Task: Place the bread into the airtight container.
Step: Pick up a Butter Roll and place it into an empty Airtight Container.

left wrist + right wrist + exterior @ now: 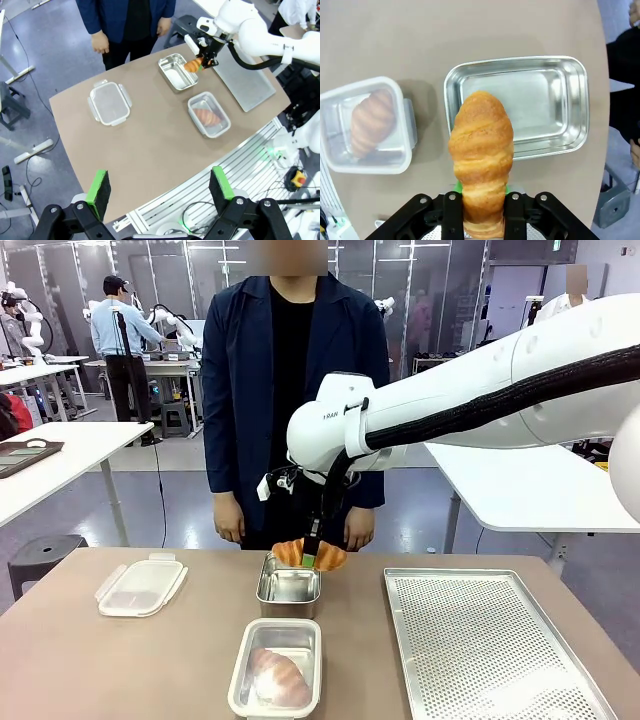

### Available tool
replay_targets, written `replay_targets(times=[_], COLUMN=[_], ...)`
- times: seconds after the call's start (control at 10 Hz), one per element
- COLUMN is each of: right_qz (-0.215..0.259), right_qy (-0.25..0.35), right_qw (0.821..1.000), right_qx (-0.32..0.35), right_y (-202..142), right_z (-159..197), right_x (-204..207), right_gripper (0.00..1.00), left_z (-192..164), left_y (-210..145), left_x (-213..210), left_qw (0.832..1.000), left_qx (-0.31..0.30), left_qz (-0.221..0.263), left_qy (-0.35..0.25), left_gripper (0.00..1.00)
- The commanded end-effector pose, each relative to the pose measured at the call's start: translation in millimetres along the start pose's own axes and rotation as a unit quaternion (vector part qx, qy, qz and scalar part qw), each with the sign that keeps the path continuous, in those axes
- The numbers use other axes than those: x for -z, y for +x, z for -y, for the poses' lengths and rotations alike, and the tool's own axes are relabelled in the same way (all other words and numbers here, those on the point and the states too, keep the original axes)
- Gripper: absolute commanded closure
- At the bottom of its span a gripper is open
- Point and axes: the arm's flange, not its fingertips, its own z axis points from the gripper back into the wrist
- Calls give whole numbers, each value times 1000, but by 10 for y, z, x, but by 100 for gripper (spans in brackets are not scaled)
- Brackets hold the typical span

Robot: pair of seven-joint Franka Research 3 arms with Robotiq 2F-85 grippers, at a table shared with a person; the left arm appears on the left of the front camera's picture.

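My right gripper [311,556] is shut on a golden croissant [481,150] and holds it in the air over the far edge of an empty steel pan [288,590]. In the right wrist view the same steel pan [547,107] lies beneath the bread. A clear airtight container [242,680] stands nearer the front edge with another croissant [278,676] inside; its lid is on, and another lid [140,586] lies apart on the left. My left gripper [159,186] hangs open high above the table, with nothing between its green pads [98,187].
A perforated metal tray [480,640] covers the right part of the table. A person stands at the far edge behind the steel pan, hands [229,530] down at their sides. Bare tabletop spreads at the front left.
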Motion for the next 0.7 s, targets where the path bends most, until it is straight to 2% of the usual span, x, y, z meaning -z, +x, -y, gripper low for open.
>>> replay_targets(times=[0.0, 0.3, 0.5, 0.6], right_qz=[17, 59, 53, 68], right_qy=[-73, -63, -76, -83], right_qw=[989, 948, 904, 885], right_qx=[124, 305, 417, 453], right_y=[94, 257, 293, 329], right_z=[-64, -164, -174, -172], right_x=[31, 167, 249, 252], right_gripper=[78, 78, 78, 78], left_z=[13, 13, 13, 13], left_y=[21, 21, 21, 21], left_x=[-22, -22, -22, -22], left_qw=[1000, 1000, 1000, 1000], left_qx=[3, 3, 3, 3], left_qz=[3, 3, 3, 3], left_qy=[-5, -5, -5, -5], left_gripper=[0, 0, 0, 0])
